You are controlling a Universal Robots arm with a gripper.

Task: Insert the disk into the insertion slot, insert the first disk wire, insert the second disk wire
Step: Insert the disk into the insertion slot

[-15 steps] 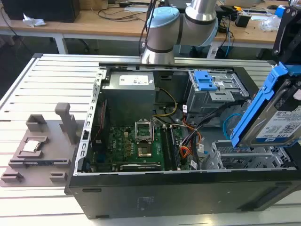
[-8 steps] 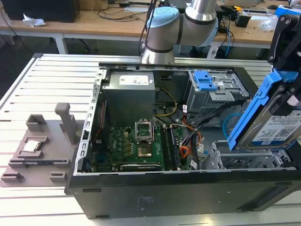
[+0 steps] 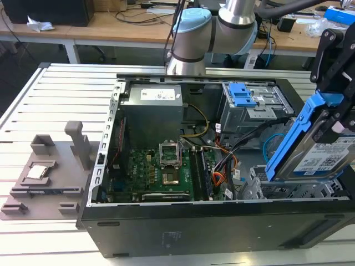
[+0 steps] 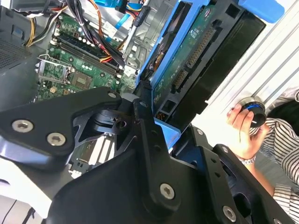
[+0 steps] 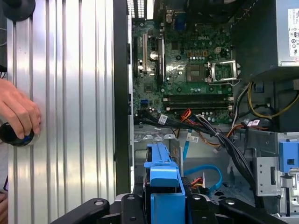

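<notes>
Gripper (image 3: 337,119) is clamped on the disk (image 3: 324,158), fingers on its blue frame. The disk hangs tilted, low end toward the insertion slot (image 3: 259,188), at the exterior view's right. It's above the slot, not seated. I can't tell if the low corner touches the cage rim.

Writing: white label with dark print on the disk's upper face, and a white label on the power supply (image 3: 161,94). I'm not reading either off.

The taller grey cage (image 3: 255,113) with the blue latch (image 3: 242,94) sits behind the slot. The motherboard (image 3: 161,172) lies toward the exterior view's left of it.

In the first wrist view, a person's hand (image 5: 16,112) rests on a round black knob (image 5: 14,135) on the ribbed table (image 5: 70,93).
</notes>
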